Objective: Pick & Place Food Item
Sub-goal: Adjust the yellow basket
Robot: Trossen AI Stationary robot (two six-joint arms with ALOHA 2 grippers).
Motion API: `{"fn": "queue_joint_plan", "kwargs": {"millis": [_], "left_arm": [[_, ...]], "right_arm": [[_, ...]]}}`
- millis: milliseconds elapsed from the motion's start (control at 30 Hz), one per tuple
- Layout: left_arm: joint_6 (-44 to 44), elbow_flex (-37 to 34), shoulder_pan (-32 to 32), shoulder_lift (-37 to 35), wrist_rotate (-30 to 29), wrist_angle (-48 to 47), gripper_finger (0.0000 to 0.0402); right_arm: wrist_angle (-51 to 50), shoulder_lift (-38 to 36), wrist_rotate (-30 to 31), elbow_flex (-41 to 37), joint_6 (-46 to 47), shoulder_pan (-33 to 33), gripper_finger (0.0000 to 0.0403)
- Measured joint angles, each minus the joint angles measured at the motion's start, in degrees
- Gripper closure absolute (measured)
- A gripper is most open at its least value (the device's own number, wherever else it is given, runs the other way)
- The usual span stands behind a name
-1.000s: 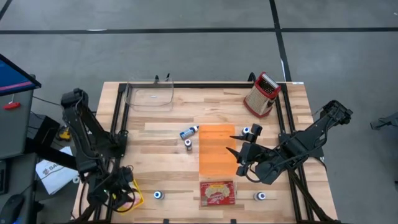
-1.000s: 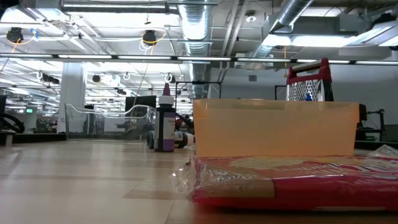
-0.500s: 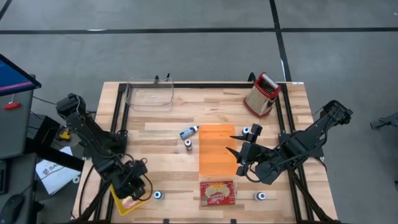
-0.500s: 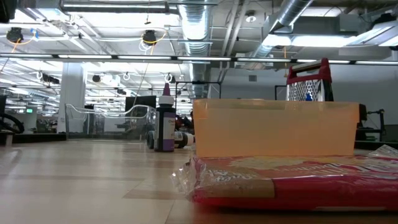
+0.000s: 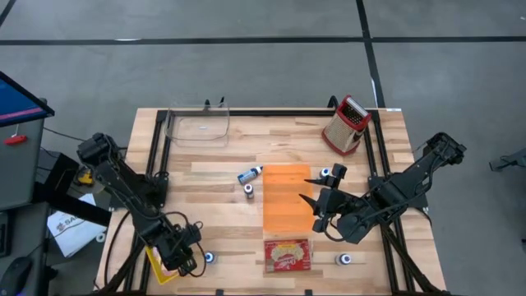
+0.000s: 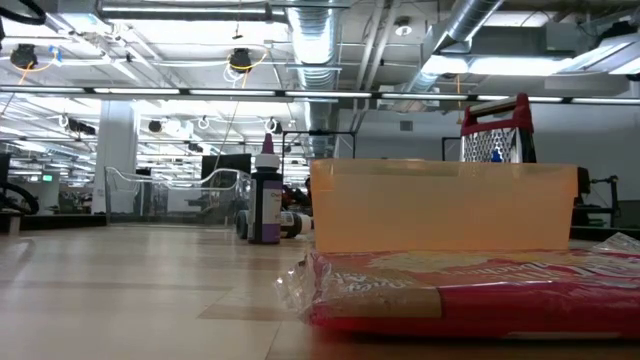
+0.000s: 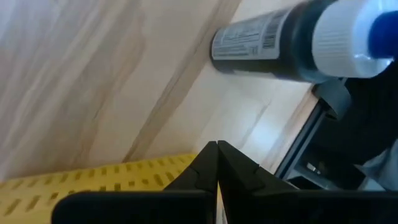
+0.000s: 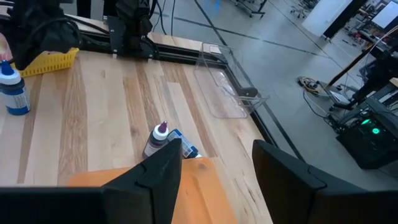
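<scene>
My left claw (image 5: 182,256) is clenched on the rim of the yellow basket (image 5: 158,265) at the worktop's (image 5: 214,210) near left corner. The food packet (image 5: 287,254) lies untouched by the near edge, touching the orange bin (image 5: 287,200). My right claw (image 5: 314,203) hangs released over that bin. I judge the pick not begun; next I must reach the packet. A small bottle (image 5: 210,257) stands between.

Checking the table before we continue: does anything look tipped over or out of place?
One small bottle lies on its side beside the orange bin, while the other bottles, like the one near the front edge, stand upright. Nothing looks spilled or damaged.
</scene>
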Motion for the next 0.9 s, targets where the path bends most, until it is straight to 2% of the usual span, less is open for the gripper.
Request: {"fn": "queue_joint_plan", "kwargs": {"millis": [233, 700, 900], "left_arm": [[-0.20, 0.00, -0.71, -0.52, 2.02, 0.11, 0.0401], [-2.84, 0.00, -3.49, -0.56, 11.10, 0.91, 0.0401], [-2.11, 0.00, -5.28, -0.82, 12.15, 3.71, 0.0401]], "right_arm": [[0.00, 0.00, 0.14, 0.00, 0.11, 0.00, 0.0214], [0.02, 0.00, 0.18, 0.00, 0.20, -0.01, 0.0214], [0.07, 0.00, 0.18, 0.00, 0.20, -0.07, 0.0214]]}}
